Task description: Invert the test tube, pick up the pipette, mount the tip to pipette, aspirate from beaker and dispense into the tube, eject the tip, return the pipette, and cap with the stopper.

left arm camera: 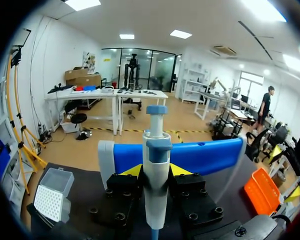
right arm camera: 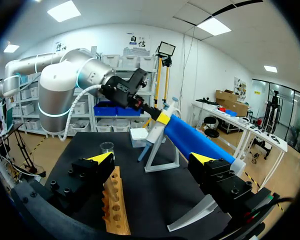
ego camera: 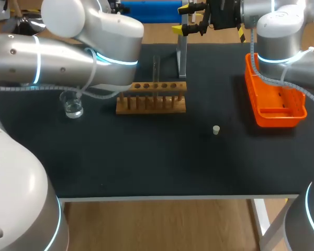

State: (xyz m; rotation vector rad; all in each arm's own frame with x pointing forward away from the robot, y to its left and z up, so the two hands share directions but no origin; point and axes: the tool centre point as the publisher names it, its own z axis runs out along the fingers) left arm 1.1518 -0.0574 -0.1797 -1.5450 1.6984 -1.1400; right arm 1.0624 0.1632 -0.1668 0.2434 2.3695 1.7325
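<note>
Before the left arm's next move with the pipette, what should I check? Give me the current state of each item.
1. Pipette clamped between the left gripper fingers: ok.
2. Tip on the pipette's end: cannot tell.
3. Tip box beside the left gripper, tips showing: ok.
4. Test tube standing in the rack: ok; which end is up, cannot tell.
5. Right gripper open, holding nothing: ok.
6. Stopper lying free on the table: ok.
</note>
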